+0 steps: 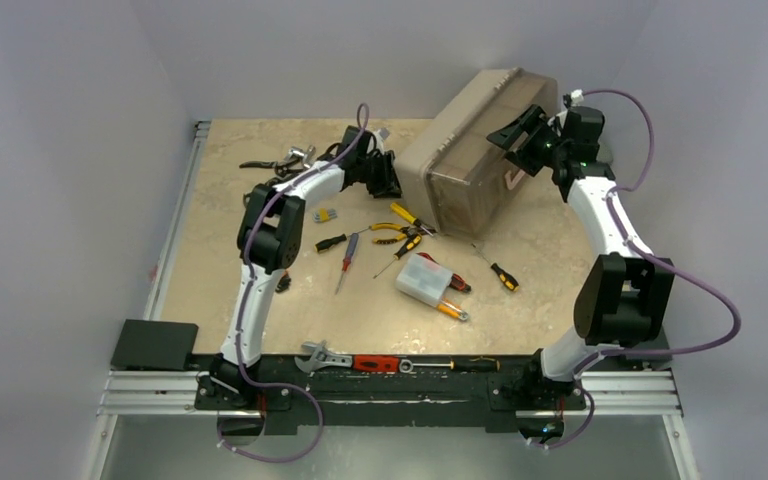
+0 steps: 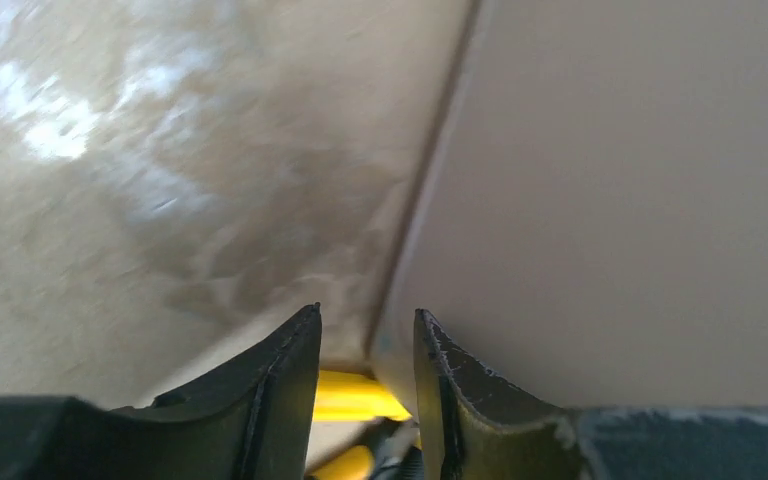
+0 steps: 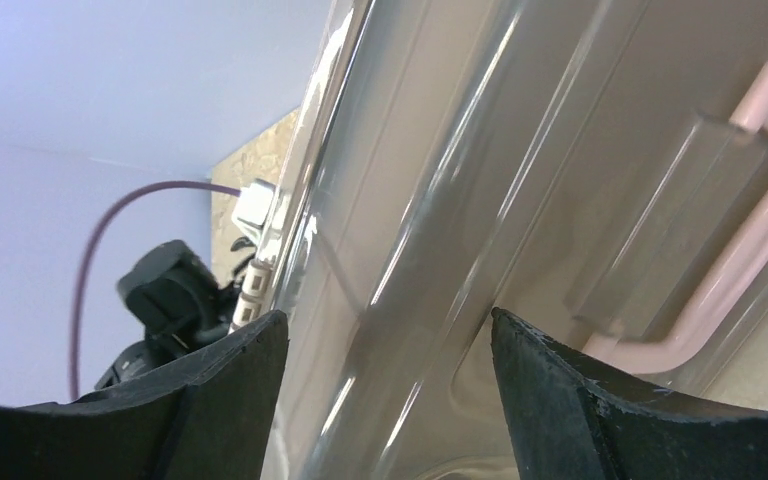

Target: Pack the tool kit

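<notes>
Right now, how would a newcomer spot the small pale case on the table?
Find the big beige toolbox at the far right of the table. Come nearer from its front corner, past the yellow-handled pliers, to mid-table. The case is the only flat, pale, boxy item among thin loose tools.

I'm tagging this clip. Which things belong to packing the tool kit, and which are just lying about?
Job: beige toolbox, yellow pliers, red screwdriver, black-handled screwdriver.
Lying about: small grey case, wrench on the front rail, red-handled tool beside it.
</notes>
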You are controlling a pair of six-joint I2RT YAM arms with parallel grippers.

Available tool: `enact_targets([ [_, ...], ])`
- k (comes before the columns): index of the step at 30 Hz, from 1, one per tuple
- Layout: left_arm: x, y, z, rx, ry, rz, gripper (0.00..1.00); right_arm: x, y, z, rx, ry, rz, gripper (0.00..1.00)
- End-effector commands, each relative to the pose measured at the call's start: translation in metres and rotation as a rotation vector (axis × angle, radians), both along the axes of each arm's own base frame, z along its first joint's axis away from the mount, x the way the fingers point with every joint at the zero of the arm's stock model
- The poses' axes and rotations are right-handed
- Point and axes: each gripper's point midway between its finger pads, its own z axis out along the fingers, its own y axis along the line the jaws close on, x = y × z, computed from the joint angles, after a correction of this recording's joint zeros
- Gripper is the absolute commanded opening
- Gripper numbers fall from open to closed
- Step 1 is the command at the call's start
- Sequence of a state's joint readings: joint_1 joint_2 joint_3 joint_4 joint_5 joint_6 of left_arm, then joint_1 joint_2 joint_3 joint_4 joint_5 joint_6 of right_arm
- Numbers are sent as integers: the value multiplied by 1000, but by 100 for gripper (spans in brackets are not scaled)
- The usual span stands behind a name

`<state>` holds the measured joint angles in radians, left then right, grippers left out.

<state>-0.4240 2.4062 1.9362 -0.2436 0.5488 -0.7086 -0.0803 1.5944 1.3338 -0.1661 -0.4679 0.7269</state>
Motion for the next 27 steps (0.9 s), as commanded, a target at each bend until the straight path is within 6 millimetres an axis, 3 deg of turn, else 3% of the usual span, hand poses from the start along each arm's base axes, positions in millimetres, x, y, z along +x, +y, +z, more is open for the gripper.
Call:
enact_targets([
  [1, -10, -5, -1, 17, -16, -51, 38, 10, 59, 22, 28, -56, 120, 72],
  [6, -7, -1, 2, 22, -30, -48, 43, 16, 91, 28, 29, -70, 158, 71],
  [10, -7, -8, 20, -78, -78, -57, 46, 19, 91, 31, 34, -73, 133, 71],
  [13, -10, -24, 40, -210, -97, -83, 45, 20, 93, 34, 42, -84, 141, 70],
  [21, -58, -81, 63, -327, -36, -194, 45, 21, 96, 55, 35, -112, 147, 69],
  [27, -89, -112, 83, -372, -11, -253, 45, 9, 93, 59, 26, -114, 142, 69],
])
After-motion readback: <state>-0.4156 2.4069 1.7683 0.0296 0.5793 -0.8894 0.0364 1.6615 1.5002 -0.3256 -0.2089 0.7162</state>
